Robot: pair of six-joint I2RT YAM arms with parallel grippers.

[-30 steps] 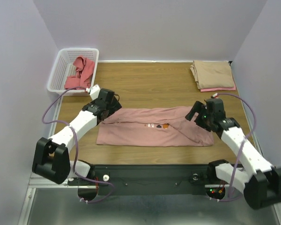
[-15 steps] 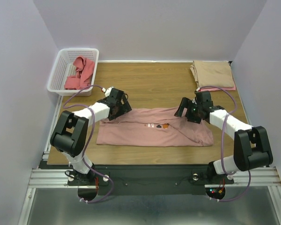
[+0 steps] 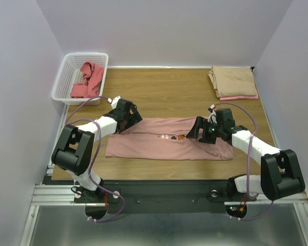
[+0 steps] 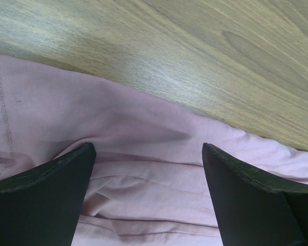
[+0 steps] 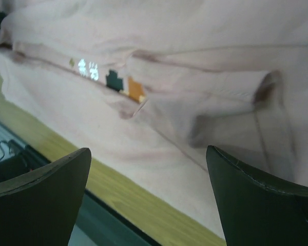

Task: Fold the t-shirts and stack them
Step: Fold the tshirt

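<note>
- Both tools first: the left gripper (image 4: pixel 148 156) has its jaws spread wide with nothing between them but loose cloth, and the right gripper (image 5: pixel 148 154) is the same, wide apart and holding nothing.
- The left one is low over the far-left edge of the pink t-shirt (image 3: pixel 159 146), right where the fabric meets bare table (image 3: pixel 164 87). The wrist view shows a few soft creases between the fingers. I can't tell if the tips are actually touching the cloth.
- The right one is over the right half of that shirt, just beside the pixel print (image 5: pixel 110 79), looking at a folded-over ridge and a sleeve opening.
- The shirt lies as a long band across the near middle of the table, so I'd call it partly folded, with this being the approach for the next fold.
- Next move, as I see it: drop both sets of fingers onto the cloth, pinch all the layers on each side, then lift and carry them over together so the band doesn't twist. The left pinch is close to the edge, so it may catch only the top layer.
- Further out: the tan t-shirt (image 3: pixel 233 81) sits folded at the far right corner with a coral edge (image 3: pixel 241 97) peeking out underneath, so that's the stack.
- The red t-shirt (image 3: pixel 90 79) is crumpled in the white basket (image 3: pixel 66 66) at far left, not folded yet.
</note>
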